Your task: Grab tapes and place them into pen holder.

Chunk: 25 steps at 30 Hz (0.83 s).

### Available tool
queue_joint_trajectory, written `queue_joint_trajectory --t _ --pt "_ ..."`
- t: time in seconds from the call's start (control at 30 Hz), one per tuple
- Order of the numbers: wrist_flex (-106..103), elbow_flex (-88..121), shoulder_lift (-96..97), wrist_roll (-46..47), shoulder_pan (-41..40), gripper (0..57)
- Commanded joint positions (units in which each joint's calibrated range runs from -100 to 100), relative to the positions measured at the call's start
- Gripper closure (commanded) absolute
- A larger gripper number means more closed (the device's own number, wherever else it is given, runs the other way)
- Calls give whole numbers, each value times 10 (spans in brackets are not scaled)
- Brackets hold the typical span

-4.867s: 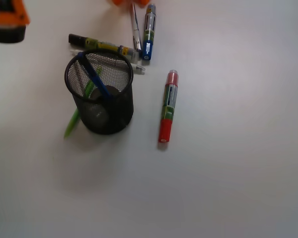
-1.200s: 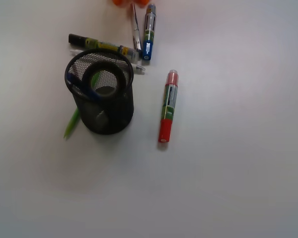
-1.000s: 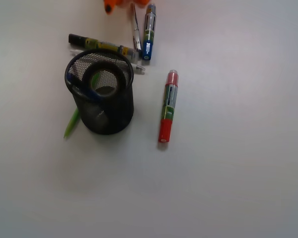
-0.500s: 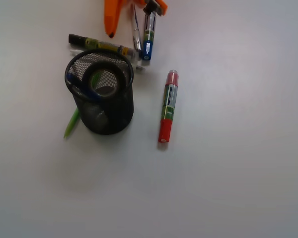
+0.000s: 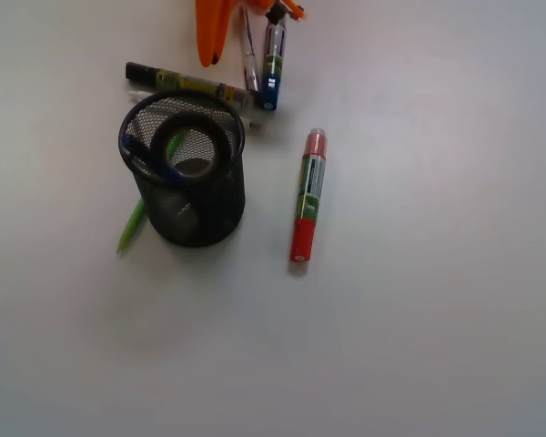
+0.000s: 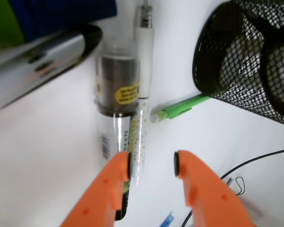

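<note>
White table (image 5: 419,328) fills the front view, bare over most of its right and lower part.

Pen holder (image 5: 184,173) — black mesh cup, upright, left of centre. A black tape roll (image 5: 193,146) with a pale core sits inside near the top, ring facing up, with a blue pen (image 5: 146,157) leaning beside it in the cup. In the wrist view the cup is at the upper right, a dark roll dimly visible through the mesh. No other tape can be made out.

Gripper (image 5: 246,23) — orange, at the top edge of the front view, above the pens. Wrist view shows the jaws apart, one tip just beside a clear pen (image 6: 141,137).

Red marker (image 5: 308,195) lies alone right of the cup, well apart from it.

Black marker (image 5: 187,84) lies just behind the cup; blue-capped marker (image 5: 272,64) near its right end.

Green pen (image 5: 132,226) pokes out at the cup's lower left, on the table.
</note>
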Motion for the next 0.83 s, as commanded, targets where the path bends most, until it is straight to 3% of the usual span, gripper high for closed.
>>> queue_joint_trajectory --t 0.0,0.13,0.8 --pt "7 -20 -5 -3 -3 495" --pt "7 -22 -5 -2 -3 573" --pt "8 -24 -5 -3 -3 572"
